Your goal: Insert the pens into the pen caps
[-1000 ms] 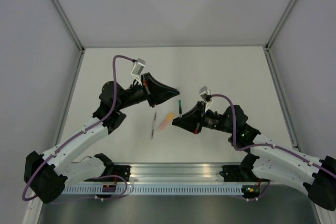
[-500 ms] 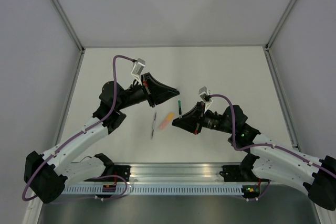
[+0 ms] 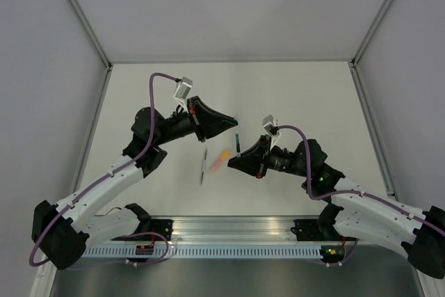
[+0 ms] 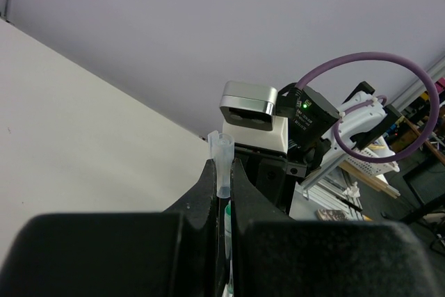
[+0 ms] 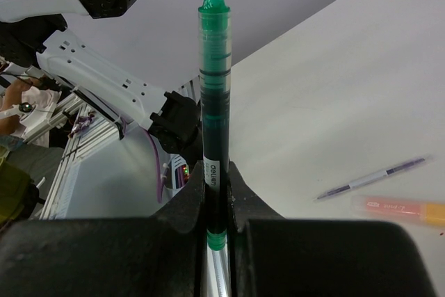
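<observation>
Nothing's budged: my left gripper (image 4: 222, 175) pinches the clear cap (image 4: 222, 158), right gripper (image 5: 217, 186) the green pen (image 5: 214, 88) at its 6 o'clock; 0 capped.

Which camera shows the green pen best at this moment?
Right wrist: the green pen spans the frame, upright in the right gripper, tip and label visible. Top external shows only a tiny sliver; left wrist, just a green speck.
</observation>
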`<state>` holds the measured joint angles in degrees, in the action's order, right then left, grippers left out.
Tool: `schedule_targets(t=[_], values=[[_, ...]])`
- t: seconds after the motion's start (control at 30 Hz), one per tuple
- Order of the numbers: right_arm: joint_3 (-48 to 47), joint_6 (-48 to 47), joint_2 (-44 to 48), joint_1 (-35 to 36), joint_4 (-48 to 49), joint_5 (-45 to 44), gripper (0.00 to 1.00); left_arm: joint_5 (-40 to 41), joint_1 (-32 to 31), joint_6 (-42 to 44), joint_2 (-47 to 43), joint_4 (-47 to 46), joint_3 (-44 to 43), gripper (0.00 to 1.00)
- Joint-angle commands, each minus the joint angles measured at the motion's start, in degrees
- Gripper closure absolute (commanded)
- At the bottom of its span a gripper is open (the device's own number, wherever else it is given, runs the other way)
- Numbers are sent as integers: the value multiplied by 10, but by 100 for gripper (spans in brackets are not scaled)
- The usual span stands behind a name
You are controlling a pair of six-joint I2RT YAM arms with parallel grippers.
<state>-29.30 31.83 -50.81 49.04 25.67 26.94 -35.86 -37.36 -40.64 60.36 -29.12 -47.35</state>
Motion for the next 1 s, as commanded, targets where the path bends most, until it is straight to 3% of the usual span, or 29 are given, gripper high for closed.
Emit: schedule_targets(t=[0.0, 0.97], values=[[-11, -6, -6, 4, 9, 3, 100, 8, -3, -1, -9, -15, -32, 98], [-10, -13, 9, 4, -2, -11, 100, -4, -3, 14, -16, -9, -5, 98]])
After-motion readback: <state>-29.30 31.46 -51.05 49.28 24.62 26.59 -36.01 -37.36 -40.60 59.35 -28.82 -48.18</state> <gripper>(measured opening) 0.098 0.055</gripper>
